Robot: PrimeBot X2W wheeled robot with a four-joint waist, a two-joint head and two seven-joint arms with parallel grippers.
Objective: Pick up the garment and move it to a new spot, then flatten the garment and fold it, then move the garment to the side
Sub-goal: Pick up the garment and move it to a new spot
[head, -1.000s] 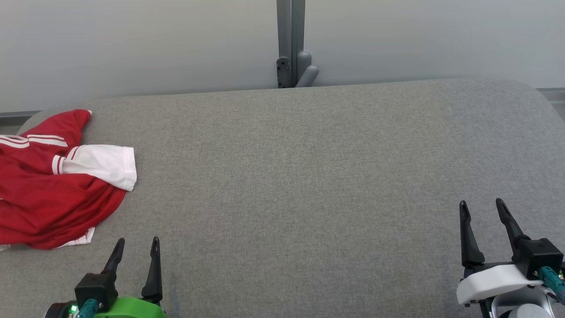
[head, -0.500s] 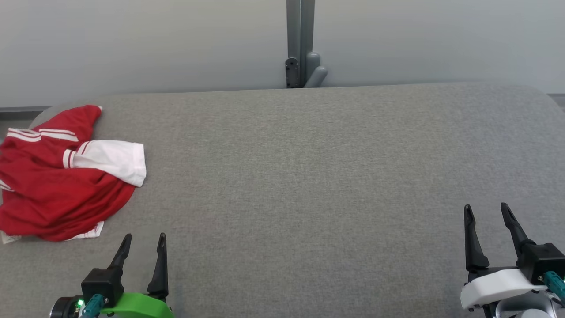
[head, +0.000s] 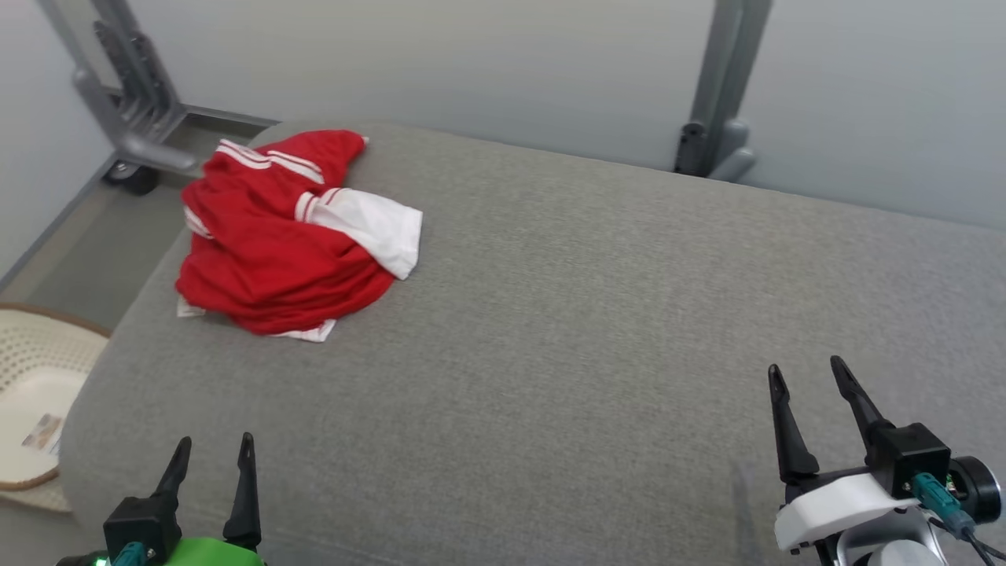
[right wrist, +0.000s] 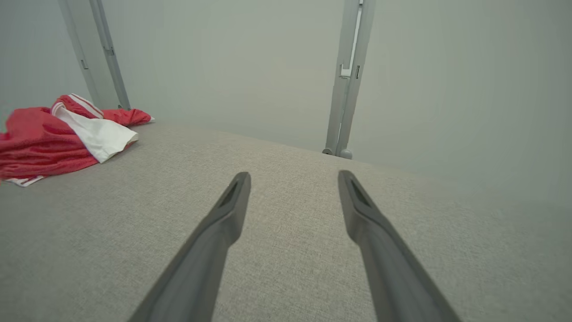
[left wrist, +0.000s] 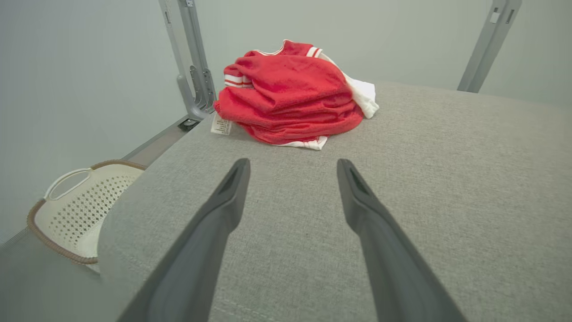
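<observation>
Head view swung toward robot's left within last second: camera turn, garment itself not shifted.
Grey padded tabletop [head: 597, 314] now runs diagonal.
Red-and-white garment [head: 275, 251]: crumpled heap at 10 o'clock, near far-left corner, untouched.
Pale basket [head: 31, 377] on floor, 8 o'clock.
Left tool [head: 214, 446] at 7 o'clock, right tool [head: 808, 366] at 5: fingers apart, empty.
Judgement: robot is lining up for pick; left tool nearer.
</observation>
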